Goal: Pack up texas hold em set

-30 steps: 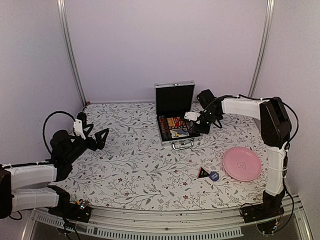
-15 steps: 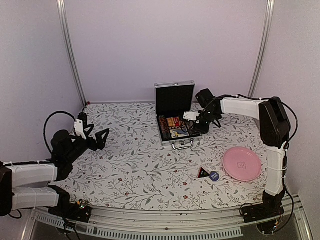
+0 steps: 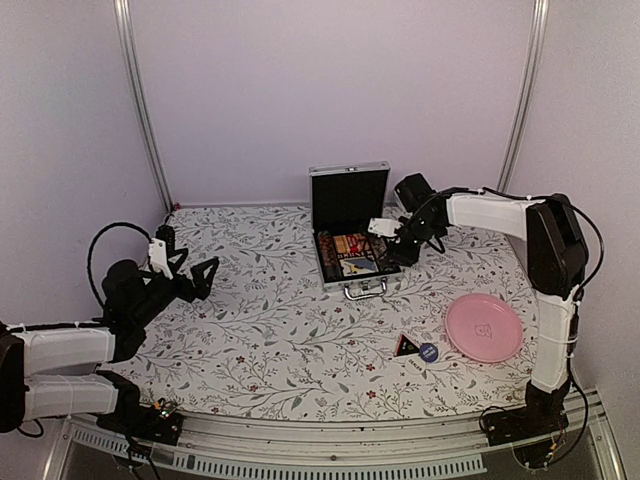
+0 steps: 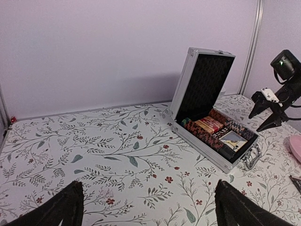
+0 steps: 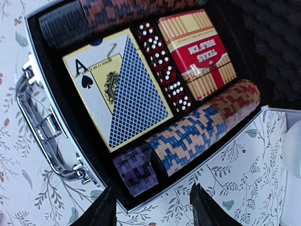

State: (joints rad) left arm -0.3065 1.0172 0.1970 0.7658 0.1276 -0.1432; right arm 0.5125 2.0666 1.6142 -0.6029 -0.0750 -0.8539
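The silver case (image 3: 349,215) stands open at mid-table, chips (image 5: 197,132) and cards (image 5: 124,89) inside, the right gripper (image 5: 153,209) poised over it, fingers spread and empty. The left gripper (image 4: 150,207) hangs well apart, likewise spread.

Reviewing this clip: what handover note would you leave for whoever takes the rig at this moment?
Left claw: open, empty, hovering over the left side of the table.
Right claw: open, empty, above the right edge of the case.
Case: open, lid upright; chip stacks, two card decks and dice inside.
Outside: black triangle and blue disc, on the table beside the pink plate.
Left to do: put both in the case, shut the lid.
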